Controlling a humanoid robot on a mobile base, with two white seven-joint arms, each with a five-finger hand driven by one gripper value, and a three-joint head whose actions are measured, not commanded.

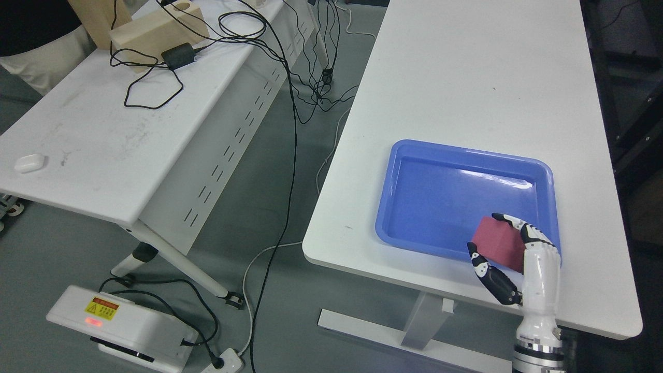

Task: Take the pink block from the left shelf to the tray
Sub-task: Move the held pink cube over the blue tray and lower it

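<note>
My right hand [505, 254] rises from the lower right edge, its white and black fingers [523, 228] curled over a pink block [497, 243]. The block hangs tilted over the near right corner of the blue tray [414, 238], which lies on the white table [466, 77] at the right. The thumb presses the block's near side. Whether the block touches the tray floor cannot be told. The left arm does not show.
A second white table [103, 129] at the left carries a wooden block [155, 31], a black adapter [178, 56] with cables and a small white case [30, 162]. Cables hang into the gap between tables. A white power box [119, 326] sits on the floor.
</note>
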